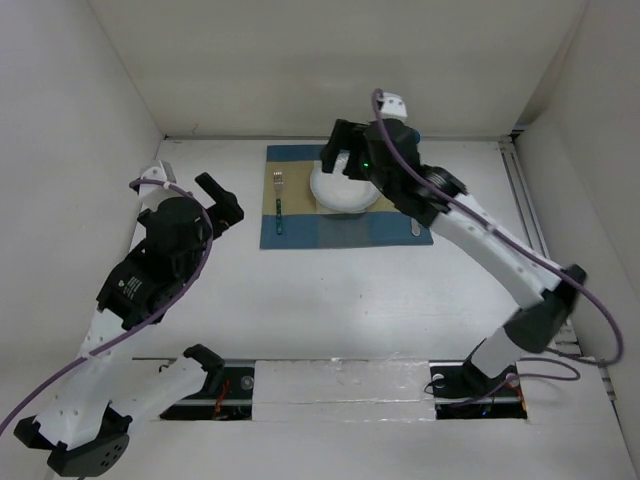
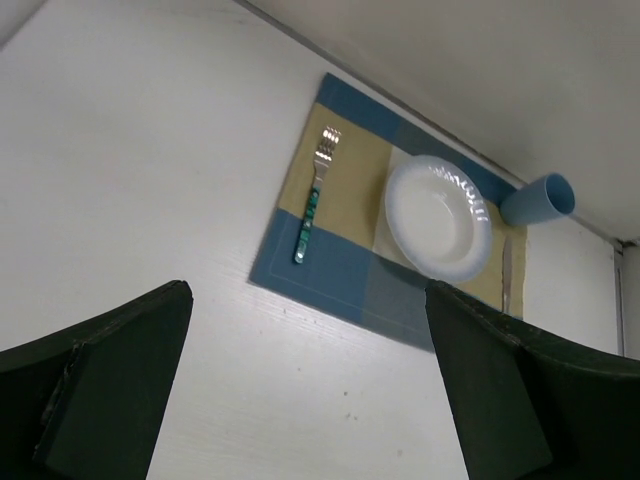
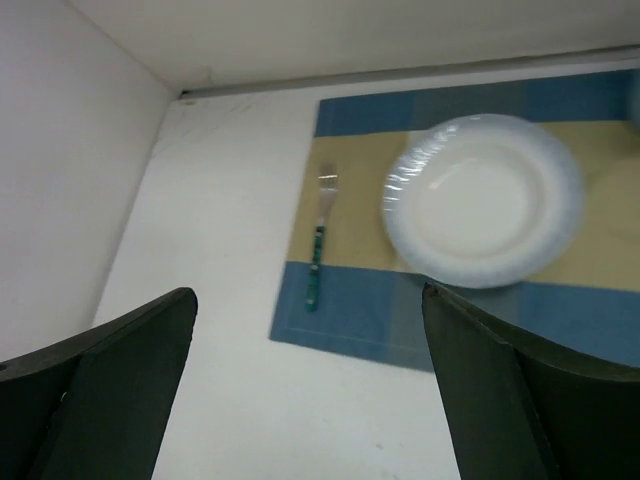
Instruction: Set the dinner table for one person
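Overhead, the right arm [image 1: 470, 235] hides the blue cup [image 2: 540, 200] and most of the knife [image 1: 416, 229]; the right wrist view shows the plate [image 3: 483, 200] blurred.

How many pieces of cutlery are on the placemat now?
2: a fork lies left of the plate, a knife right of it, near the blue cup. The left wrist view shows no others.

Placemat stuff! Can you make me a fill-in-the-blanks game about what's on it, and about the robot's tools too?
1. The fork lies on the ____ side of the plate.
2. The cup is coloured ____.
3. The left tool and the right tool are both wide ____, holding nothing.

Missing words: left; blue; open.
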### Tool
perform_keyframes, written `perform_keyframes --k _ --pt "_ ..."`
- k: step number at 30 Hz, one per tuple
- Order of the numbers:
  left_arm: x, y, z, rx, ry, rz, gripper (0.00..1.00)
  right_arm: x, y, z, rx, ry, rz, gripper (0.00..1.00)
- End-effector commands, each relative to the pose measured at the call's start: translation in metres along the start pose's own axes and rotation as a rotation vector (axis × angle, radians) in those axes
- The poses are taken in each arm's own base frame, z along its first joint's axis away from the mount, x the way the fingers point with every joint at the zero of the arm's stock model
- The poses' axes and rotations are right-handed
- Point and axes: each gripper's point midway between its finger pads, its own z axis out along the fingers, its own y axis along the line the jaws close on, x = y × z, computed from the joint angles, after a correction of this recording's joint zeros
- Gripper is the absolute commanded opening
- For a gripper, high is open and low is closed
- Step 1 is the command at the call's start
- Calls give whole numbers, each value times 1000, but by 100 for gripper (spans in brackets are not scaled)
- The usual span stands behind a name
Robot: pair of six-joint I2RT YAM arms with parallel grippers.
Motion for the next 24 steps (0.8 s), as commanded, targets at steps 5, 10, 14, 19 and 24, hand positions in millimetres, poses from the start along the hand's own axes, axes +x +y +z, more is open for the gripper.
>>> perform_keyframes --k 5,10,14,19,24 --pt "-40 48 -18 -229 -172 -1 100 -13 -126 -138 354 -77 -153 100" --pt "-31 69 -19 -283 -201 -26 100 -13 -178 -230 385 -141 -109 100" --pt "-10 73 -16 -245 -166 -38 100 -13 -209 -282 427 -190 -78 100" --pt "2 70 -13 -222 -129 -67 100 -11 -228 -320 436 -242 -39 100" --pt "10 68 -9 -219 -105 -63 100 -14 -233 -326 464 -251 -43 100"
